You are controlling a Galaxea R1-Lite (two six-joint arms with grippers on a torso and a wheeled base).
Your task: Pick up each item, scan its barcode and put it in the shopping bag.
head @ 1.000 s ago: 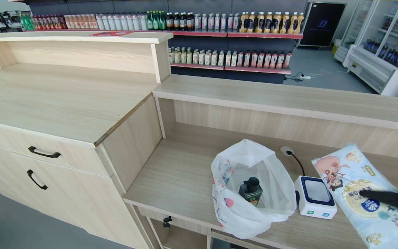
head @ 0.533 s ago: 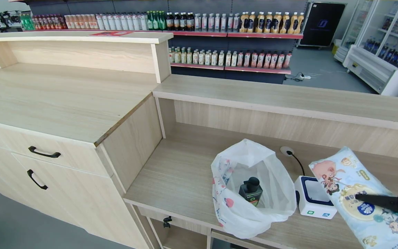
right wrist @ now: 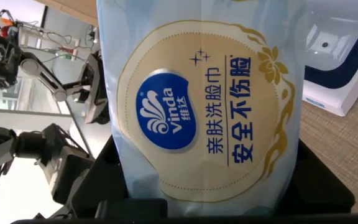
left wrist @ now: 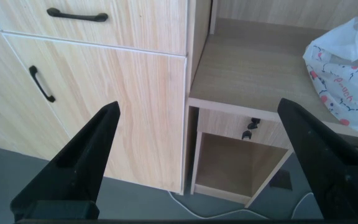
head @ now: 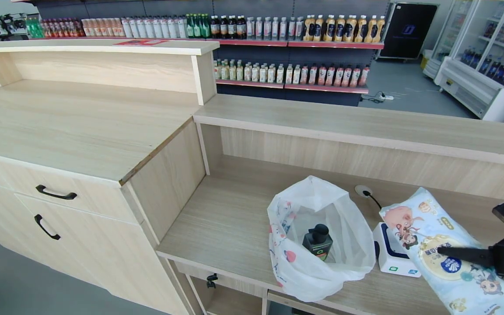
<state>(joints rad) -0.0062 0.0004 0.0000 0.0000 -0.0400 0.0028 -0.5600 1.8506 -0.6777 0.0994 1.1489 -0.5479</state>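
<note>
Light-wood checkout counter (head: 234, 218) carries everything, and places below are given from the barcode scanner (head: 393, 261) on it.

Largest is the soft tissue pack (head: 425, 225), held slanted with its near end over the scanner's right edge. The right gripper (head: 455, 253) is clamped across the pack's middle, one dark finger lying on the printed face. Just left of the scanner stands the white plastic shopping bag (head: 293, 273), mouth open upward, a dark pump bottle (head: 317, 241) upright inside. The left gripper (left wrist: 197, 162) hangs well to the scanner's left, past the bag and raised by the counter's front, jaws spread wide and holding nothing.

The step in hand looks like the scan. No barcode shows on the upturned face, so it is probably underneath. Carry that side squarely over the scanner's window, low and level, and pause there. Being soft, the pack may sag, so keep the clamp firm. It should then enter the bag end first, missing the bottle.
</note>
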